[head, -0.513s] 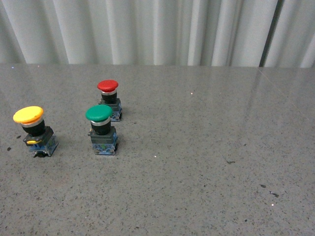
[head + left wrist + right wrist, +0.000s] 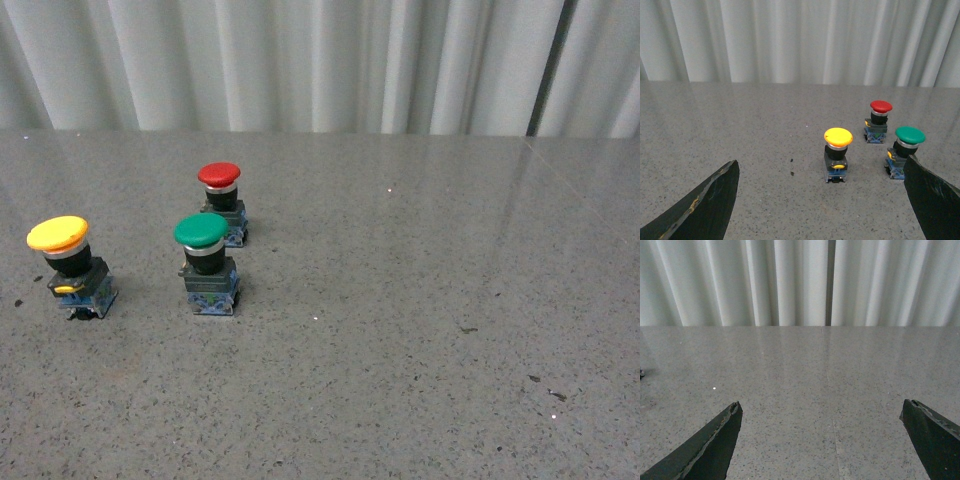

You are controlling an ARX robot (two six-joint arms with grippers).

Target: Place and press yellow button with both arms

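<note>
The yellow button (image 2: 70,268) stood upright and untouched on the table (image 2: 400,380), towards its left side. It had a round yellow mushroom cap, a black body with a yellow tab, and a bluish base. The left pincer (image 2: 820,163) and right pincer (image 2: 821,407) both gaped wide, holding nothing.

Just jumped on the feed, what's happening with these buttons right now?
Nothing is being handled yet. The yellow button stands untouched on the grey table, left of the green button, with the red button behind that one. Both grippers are open and empty. The left gripper faces the yellow button, well short of it. The right gripper has no button ahead of it.
</note>
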